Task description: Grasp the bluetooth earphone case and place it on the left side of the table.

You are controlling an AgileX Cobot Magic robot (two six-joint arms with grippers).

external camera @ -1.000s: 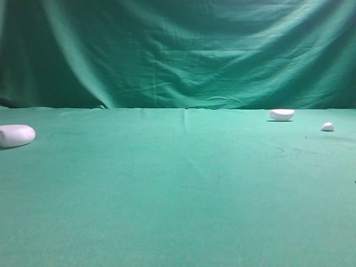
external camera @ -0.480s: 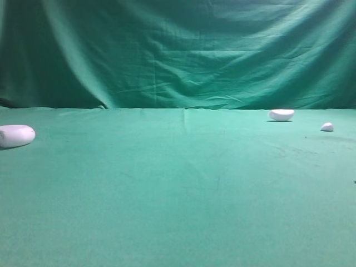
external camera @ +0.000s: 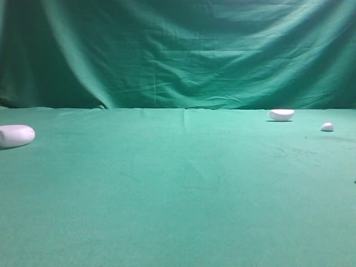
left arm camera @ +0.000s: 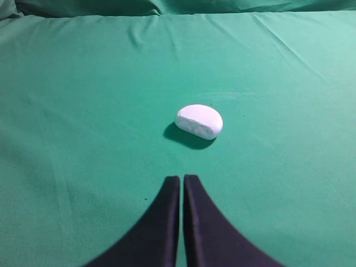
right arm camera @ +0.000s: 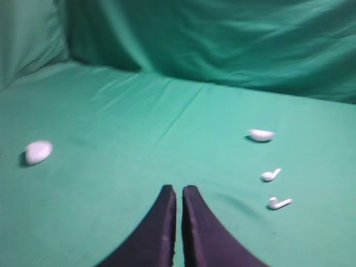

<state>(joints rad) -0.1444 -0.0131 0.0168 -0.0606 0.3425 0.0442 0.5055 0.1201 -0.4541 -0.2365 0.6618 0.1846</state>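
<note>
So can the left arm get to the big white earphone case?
Probably yes. The left gripper points toward the earphone case with only bare green table between them, but its jaws are shut and would need to open first.

Two smooth black curved fingers (left arm camera: pixel 167 222) on each claw (right arm camera: pixel 178 192)

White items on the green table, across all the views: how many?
4: the glossy white pill-shaped earphone case at far left, a white dome-shaped piece at back right, and two small white stemmed earbuds nearer, right of the right gripper. More may lie outside view.
</note>
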